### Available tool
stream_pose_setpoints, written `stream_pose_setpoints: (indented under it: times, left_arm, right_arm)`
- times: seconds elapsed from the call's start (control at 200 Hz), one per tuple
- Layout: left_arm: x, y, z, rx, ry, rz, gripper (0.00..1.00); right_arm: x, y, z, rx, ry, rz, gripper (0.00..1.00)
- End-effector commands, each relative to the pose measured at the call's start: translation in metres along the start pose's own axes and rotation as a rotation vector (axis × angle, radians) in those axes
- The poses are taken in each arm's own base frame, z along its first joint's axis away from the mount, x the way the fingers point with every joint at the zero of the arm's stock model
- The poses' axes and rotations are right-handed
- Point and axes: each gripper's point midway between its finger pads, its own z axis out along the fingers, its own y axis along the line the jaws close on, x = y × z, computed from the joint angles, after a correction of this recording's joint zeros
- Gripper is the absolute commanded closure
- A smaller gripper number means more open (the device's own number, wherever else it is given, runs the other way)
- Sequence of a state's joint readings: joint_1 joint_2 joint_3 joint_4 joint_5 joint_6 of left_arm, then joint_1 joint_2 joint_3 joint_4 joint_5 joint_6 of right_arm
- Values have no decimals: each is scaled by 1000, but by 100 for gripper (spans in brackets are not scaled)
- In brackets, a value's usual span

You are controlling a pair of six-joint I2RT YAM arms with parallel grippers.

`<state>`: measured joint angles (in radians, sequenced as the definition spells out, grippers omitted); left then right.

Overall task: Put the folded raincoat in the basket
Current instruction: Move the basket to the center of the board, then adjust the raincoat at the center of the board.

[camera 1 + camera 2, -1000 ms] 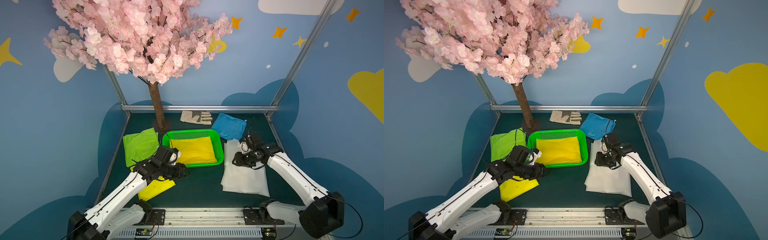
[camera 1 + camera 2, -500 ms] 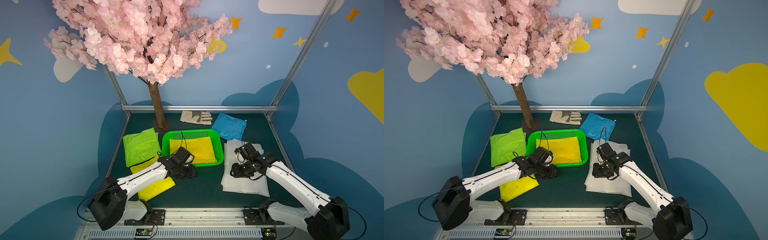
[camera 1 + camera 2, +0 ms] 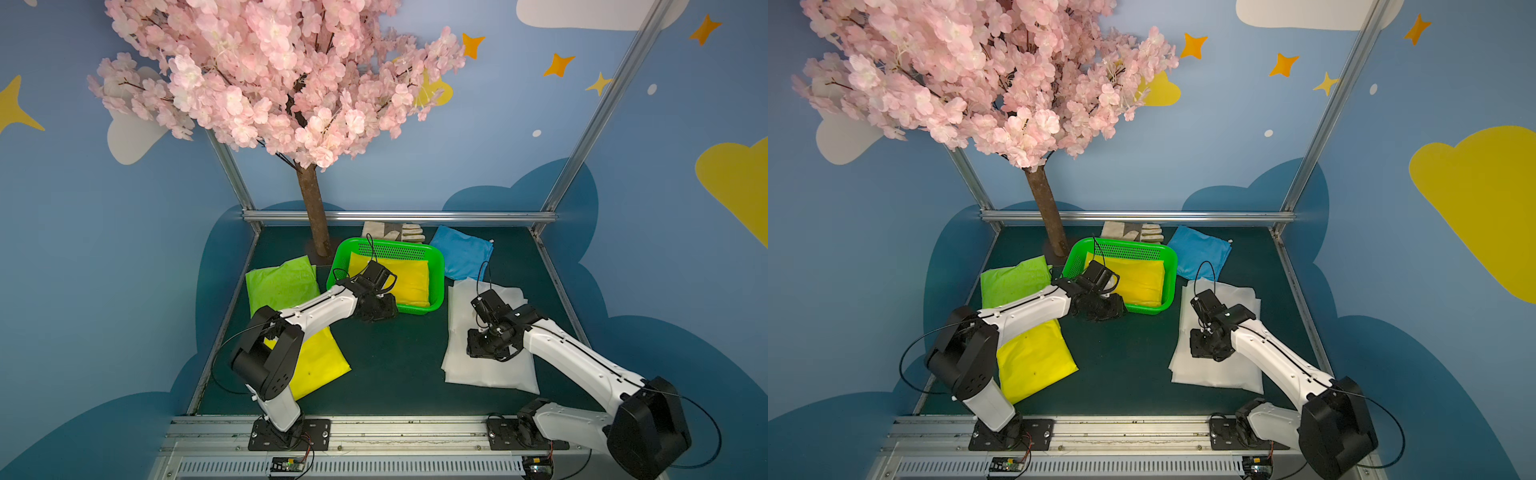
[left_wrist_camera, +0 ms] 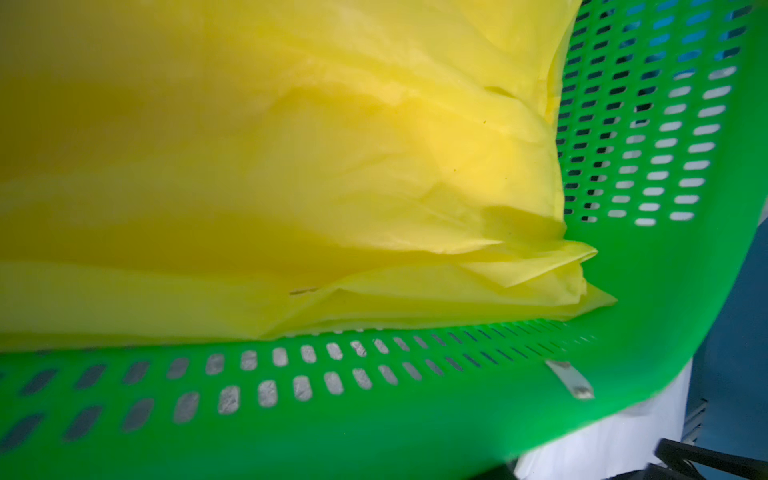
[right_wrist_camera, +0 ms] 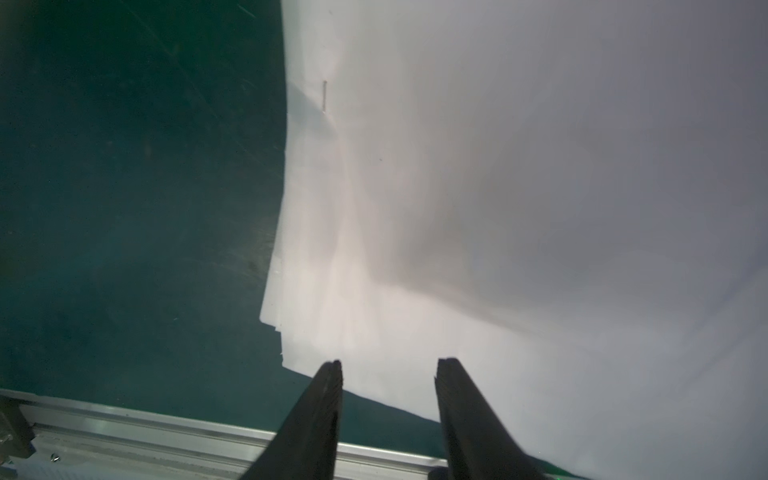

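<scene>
Saw folded raincoat [image 3: 409, 279] flat inside basket [image 3: 395, 250], long axis along basket's length, beyond left gripper [image 3: 376, 311] at basket's near rim, jaws unreadable; found right gripper [image 5: 388, 365] jaws parted, empty.

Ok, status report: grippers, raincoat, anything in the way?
Left gripper at near rim of basket, fingers hidden. Right gripper open, empty, over white raincoat. Yellow raincoat lying folded inside basket. Nothing in the way.
</scene>
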<state>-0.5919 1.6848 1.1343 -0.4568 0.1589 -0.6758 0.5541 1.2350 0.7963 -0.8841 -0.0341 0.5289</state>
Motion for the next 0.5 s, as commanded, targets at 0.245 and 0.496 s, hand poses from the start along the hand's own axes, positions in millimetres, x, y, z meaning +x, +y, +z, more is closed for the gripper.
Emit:
stream_pose_setpoints:
  times: [0.245,0.496]
  left_arm:
    - [65,-18,-55,220,31,37,34]
    - [95,13,-78,182,-9,16,32]
  right_arm:
    - [23,27,43,8,106,-12,62]
    - [22,91,56,-39,93,-76,62]
